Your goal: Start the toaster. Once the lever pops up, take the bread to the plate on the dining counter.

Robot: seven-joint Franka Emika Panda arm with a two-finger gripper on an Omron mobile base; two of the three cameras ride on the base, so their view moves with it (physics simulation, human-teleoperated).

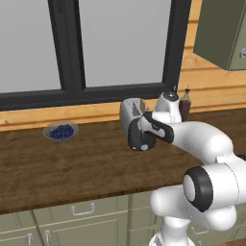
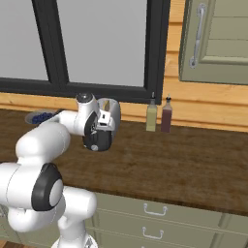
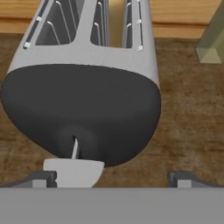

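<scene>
The toaster (image 3: 83,87) stood on a dark wood-grain counter (image 1: 57,168) beneath a black-framed window (image 1: 72,48), its black end panel (image 3: 81,116) turned toward the robot and its two top slots open to the hand view. In the right-hand slot a pale cream slice, the bread (image 3: 114,22), stood on edge between the wire guides, sunk between the slot walls. The gripper (image 3: 111,178) hung just in front of the black panel, low on it, its two dark fingertips (image 3: 43,178) spread wide and holding nothing. Low on the panel a narrow slit ran down to a pale rounded piece (image 3: 73,171) at its foot, next to the left fingertip; whether the two touched could not be told. Seen from the left base view, the white arm reached across the counter with the hand (image 1: 141,134) partly covering the toaster's near end, so that the silver-grey body showed behind it and part of the black panel below it. A grey glass bowl of blueberries (image 1: 61,131) sat on the same counter well to the left of the toaster, near the wall. Two bottles, one pale (image 2: 151,116) and one dark red (image 2: 166,116), stood side by side against the wooden wall to the toaster's right, under a grey-green wall cabinet (image 2: 213,38). Grey-green drawers (image 2: 155,213) with metal handles ran below the counter's edge.
</scene>
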